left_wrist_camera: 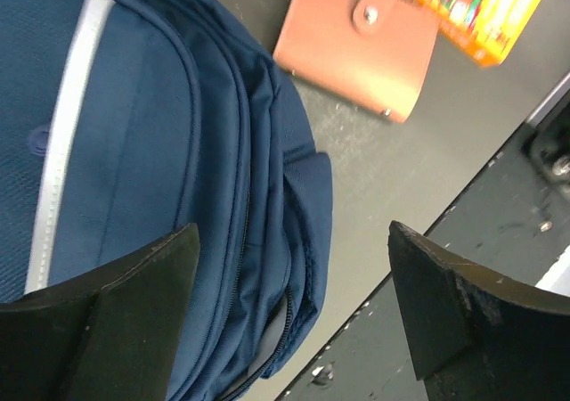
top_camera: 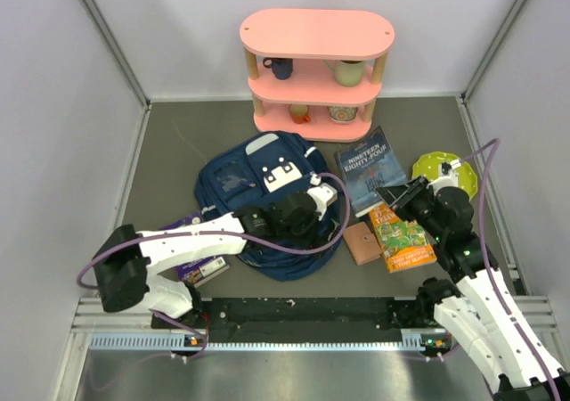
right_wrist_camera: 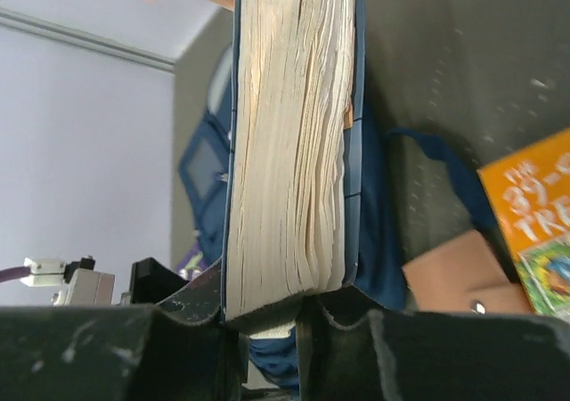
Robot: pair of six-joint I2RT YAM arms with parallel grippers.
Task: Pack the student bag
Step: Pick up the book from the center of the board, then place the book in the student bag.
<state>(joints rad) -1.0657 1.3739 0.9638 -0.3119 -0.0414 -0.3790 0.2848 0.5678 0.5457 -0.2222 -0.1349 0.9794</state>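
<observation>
The student bag (top_camera: 258,196), navy with white stripes and a white patch, lies mid-table. My left gripper (top_camera: 298,216) hovers open and empty over the bag's near right side. In the left wrist view the bag (left_wrist_camera: 151,151) shows a partly open zipper with pale lining, and my left gripper (left_wrist_camera: 294,241) has its jaws wide apart above it. My right gripper (top_camera: 408,196) is shut on the near right corner of a blue book (top_camera: 367,167). In the right wrist view the book's (right_wrist_camera: 289,134) page edges stand clamped in my right gripper (right_wrist_camera: 280,298).
A brown wallet (top_camera: 363,242) and an orange book (top_camera: 403,236) lie right of the bag. A green plate (top_camera: 443,171) sits behind my right gripper. A pink shelf (top_camera: 316,71) with mugs stands at the back. A purple item (top_camera: 200,267) lies under my left arm.
</observation>
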